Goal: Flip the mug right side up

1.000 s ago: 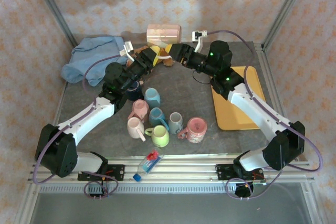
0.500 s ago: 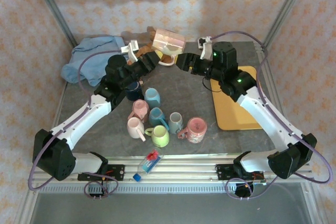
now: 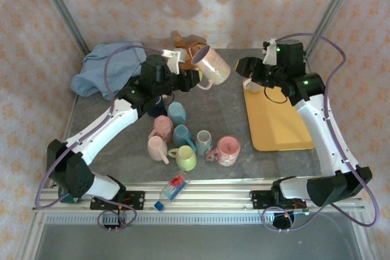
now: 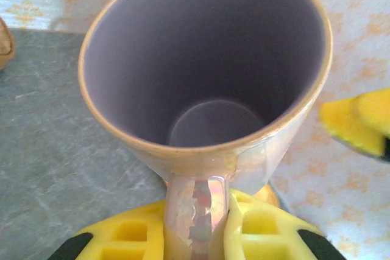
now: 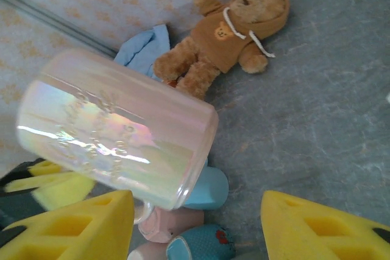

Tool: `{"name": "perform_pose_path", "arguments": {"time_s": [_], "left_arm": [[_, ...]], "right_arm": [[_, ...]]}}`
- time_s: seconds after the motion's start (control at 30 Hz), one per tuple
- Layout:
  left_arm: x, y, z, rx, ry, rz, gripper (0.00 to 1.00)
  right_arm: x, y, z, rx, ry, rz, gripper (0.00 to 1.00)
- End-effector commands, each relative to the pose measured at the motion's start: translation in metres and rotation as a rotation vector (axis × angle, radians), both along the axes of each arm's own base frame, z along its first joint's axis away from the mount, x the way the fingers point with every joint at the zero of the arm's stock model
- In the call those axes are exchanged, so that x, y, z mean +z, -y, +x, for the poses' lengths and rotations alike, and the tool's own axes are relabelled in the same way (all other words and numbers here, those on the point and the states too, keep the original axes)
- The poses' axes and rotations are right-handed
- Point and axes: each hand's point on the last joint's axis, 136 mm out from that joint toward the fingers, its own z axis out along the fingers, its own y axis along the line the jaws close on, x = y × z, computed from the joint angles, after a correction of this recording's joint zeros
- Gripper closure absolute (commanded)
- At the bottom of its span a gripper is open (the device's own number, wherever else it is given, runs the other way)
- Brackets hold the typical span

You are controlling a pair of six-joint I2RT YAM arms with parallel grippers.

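Observation:
The mug (image 3: 212,65) is a pearly pink one with a purple inside (image 4: 207,83). It hangs tilted in the air above the back of the table, its mouth facing up and to the left. My left gripper (image 3: 194,80) is shut on its handle (image 4: 196,211), which sits pinched between the yellow pads. My right gripper (image 3: 248,76) stands open to the right of the mug, at the tray's back corner. In the right wrist view the mug (image 5: 116,129) lies up and to the left of the right gripper (image 5: 195,226), apart from both yellow fingers.
Several small mugs (image 3: 183,141) cluster on the grey table in front of the arms. A brown teddy bear (image 3: 186,45) and a blue cloth (image 3: 100,68) lie at the back left. A yellow tray (image 3: 274,120) lies on the right. A small bottle (image 3: 172,188) rests on the front rail.
My right gripper has let go of the mug and drawn back to the right over the tray. The left gripper has carried the mug rightward and turned its mouth upward.

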Motion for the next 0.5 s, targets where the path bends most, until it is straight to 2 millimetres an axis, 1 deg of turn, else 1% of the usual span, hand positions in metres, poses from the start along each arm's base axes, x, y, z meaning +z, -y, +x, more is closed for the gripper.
{"name": "perform_pose_path", "arguments": {"time_s": [0.0,0.17,0.37,0.43,0.47], "left_arm": [[0.048,0.016,0.001,-0.063,0.232,0.041,1.0],[0.035,0.043,0.01,-0.115,0.297,0.147,1.0],[0.019,0.086,0.018,-0.187,0.375,0.241,1.0],[0.014,0.101,0.02,-0.209,0.403,0.251,1.0],[0.008,0.109,0.022,-0.221,0.415,0.263,1.0]], "right_arm": [[0.001,0.012,-0.006,0.004,-0.066,0.078,0.44],[-0.013,0.042,0.0,-0.063,-0.143,0.094,0.44],[-0.027,0.075,0.001,-0.159,-0.197,0.081,0.44],[-0.035,0.087,0.001,-0.203,-0.222,0.085,0.44],[-0.039,0.093,0.001,-0.225,-0.236,0.093,0.44]]}}
